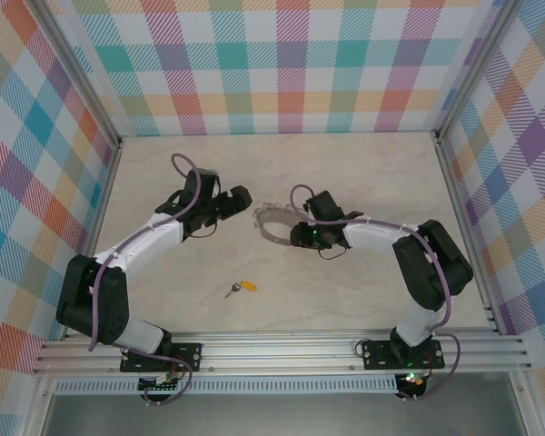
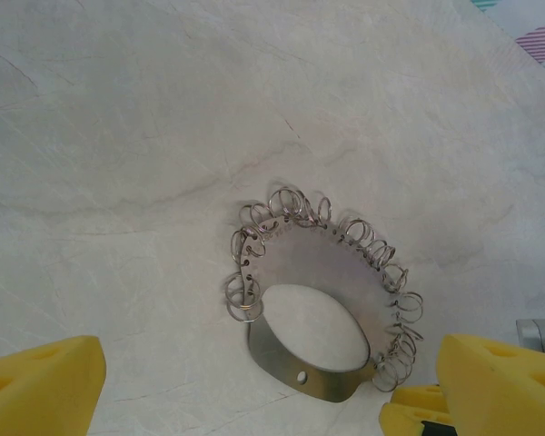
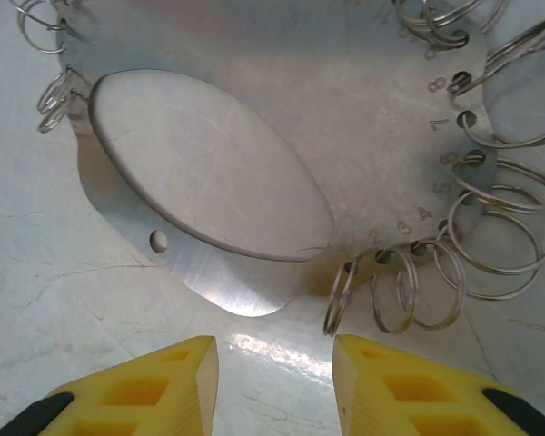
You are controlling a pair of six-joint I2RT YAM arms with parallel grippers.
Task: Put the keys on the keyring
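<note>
The keyring (image 1: 274, 222) is a flat grey metal plate with an oval hole and a fringe of small silvery split rings, lying mid-table. In the left wrist view the keyring (image 2: 331, 259) lies ahead of my open left gripper (image 2: 268, 400), whose yellow fingers (image 2: 41, 386) stand wide apart. The right wrist view has the keyring (image 3: 363, 154) just beyond my open right gripper (image 3: 274, 381), with nothing between its pads. The key (image 1: 243, 288), silver with a yellow-orange tag, lies alone nearer the front. My left gripper (image 1: 247, 202) and right gripper (image 1: 291, 234) flank the keyring.
The pale marble-patterned tabletop (image 1: 363, 300) is enclosed by plaid walls (image 1: 282, 64) at the back and both sides. An aluminium rail (image 1: 282, 350) runs along the front edge by the arm bases. My right gripper's yellow fingers (image 2: 418, 409) show at the keyring's near edge.
</note>
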